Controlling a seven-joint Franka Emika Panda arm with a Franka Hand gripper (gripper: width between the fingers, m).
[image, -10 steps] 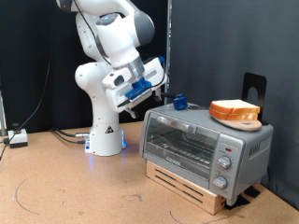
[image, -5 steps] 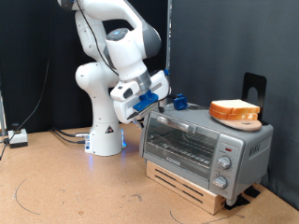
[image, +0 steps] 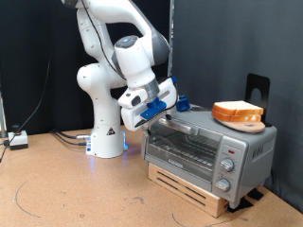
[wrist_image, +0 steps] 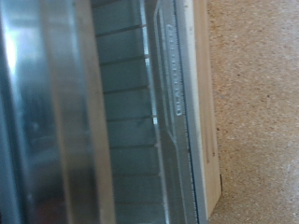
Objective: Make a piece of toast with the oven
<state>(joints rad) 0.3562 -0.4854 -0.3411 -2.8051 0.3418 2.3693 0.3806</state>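
The gripper (image: 163, 107) hangs at the oven (image: 210, 147)'s upper corner on the exterior view's left, right over the top edge of the glass door, and that is the relation that counts: the door's grey bar handle (image: 186, 124) sits just below and to the exterior view's right of the jaws, its long axis running level along the oven's front, from the left end out toward the knob panel (image: 227, 163). The wrist view agrees: it is filled with the oven's metal frame and glass, the wire rack (wrist_image: 126, 121) showing through, with the tabletop (wrist_image: 257, 103) beyond, so the camera is pressed in close against the door. No fingers show there, and in the exterior view the hand is small and turned away, but the jaws are apart; nothing is visibly held between them. The door looks shut. The two stacked slices of bread sit up on top of the oven toward the exterior view's right, resting on a round wooden board (image: 248, 124), well away from the gripper. Against a second ago, the hand has swung down and rightward from a spot clear of the oven to right at the door's top edge; the bread and oven have not shifted.
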